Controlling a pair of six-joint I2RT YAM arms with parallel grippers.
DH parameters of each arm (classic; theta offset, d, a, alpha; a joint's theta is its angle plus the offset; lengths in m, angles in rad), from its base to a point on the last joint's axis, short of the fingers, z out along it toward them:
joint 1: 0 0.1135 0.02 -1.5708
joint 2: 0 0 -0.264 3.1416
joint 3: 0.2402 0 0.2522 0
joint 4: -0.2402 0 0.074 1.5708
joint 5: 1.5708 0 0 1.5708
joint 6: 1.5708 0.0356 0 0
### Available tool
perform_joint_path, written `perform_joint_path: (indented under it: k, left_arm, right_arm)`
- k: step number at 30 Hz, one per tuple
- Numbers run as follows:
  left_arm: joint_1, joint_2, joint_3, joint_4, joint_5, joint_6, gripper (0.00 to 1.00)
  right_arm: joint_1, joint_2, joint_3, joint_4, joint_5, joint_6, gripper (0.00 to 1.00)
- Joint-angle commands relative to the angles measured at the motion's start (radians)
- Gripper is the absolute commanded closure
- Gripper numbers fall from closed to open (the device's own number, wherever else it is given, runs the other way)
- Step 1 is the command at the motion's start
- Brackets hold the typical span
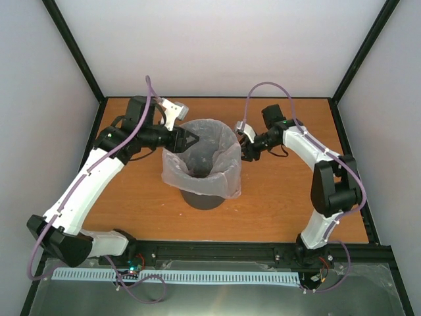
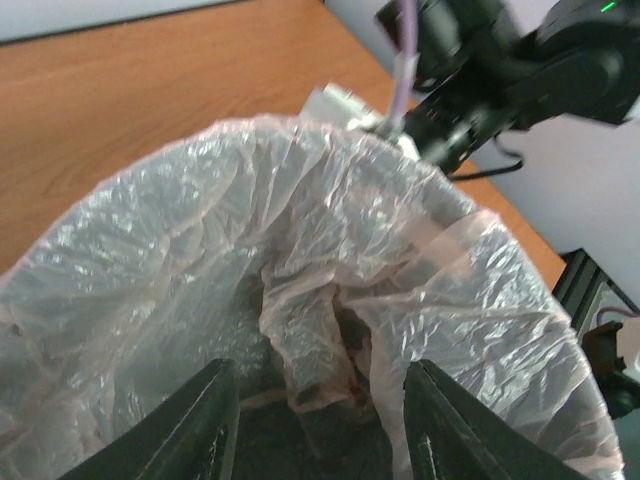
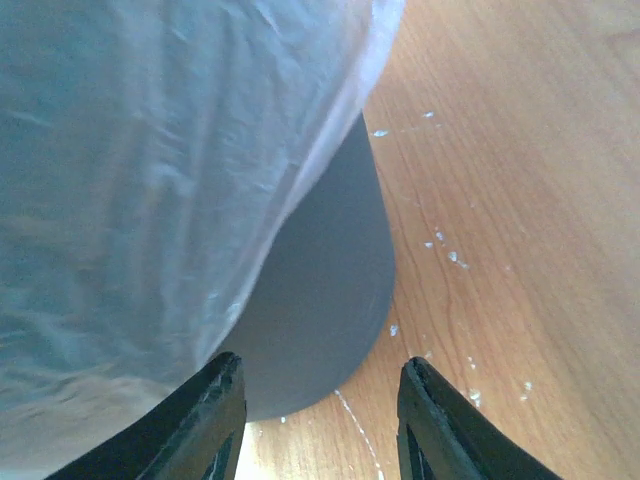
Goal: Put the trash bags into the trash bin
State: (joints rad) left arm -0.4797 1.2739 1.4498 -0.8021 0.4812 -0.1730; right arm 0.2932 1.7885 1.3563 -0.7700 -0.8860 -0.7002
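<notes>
The dark grey trash bin (image 1: pixel 202 196) stands upright at the table's middle. The pale-pink trash bag (image 1: pixel 204 158) lines it, its crinkly edge folded over the rim and hanging down the outside. My left gripper (image 1: pixel 193 139) is open at the bin's left rim, above the bag's mouth; in the left wrist view (image 2: pixel 318 420) its fingers frame the bag's folds (image 2: pixel 310 330) without holding them. My right gripper (image 1: pixel 246 152) is open beside the bin's right side; in the right wrist view (image 3: pixel 318 420) it faces the bin wall (image 3: pixel 320 300) and the draped bag (image 3: pixel 150 180).
The wooden table (image 1: pixel 289 197) has black frame posts at its back corners and a black rail along the near edge. White specks lie on the wood (image 3: pixel 450 255) by the bin's base. The right arm's wrist (image 2: pixel 480 80) shows beyond the bag's far rim.
</notes>
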Motion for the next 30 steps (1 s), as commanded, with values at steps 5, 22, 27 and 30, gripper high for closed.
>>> perform_joint_path:
  k: [5,22,27,30]
  left_arm:
    - [-0.030,0.021,0.029,-0.111,-0.051,0.077,0.56]
    - [-0.233,0.337,0.239,-0.312,-0.338,0.123,0.94]
    - [-0.242,0.318,0.200,-0.343,-0.356,0.104,0.98]
    - [-0.243,0.335,0.190,-0.350,-0.353,0.118,0.98]
  right_arm:
    - [-0.047,-0.172,-0.073,0.011,0.114,0.055,0.55]
    - [-0.134,-0.815,-0.432,0.188,0.310,0.430,0.55]
    - [-0.134,-0.767,-0.462,0.193,0.282,0.415,0.56]
    - [-0.134,-0.764,-0.463,0.185,0.255,0.410,0.55]
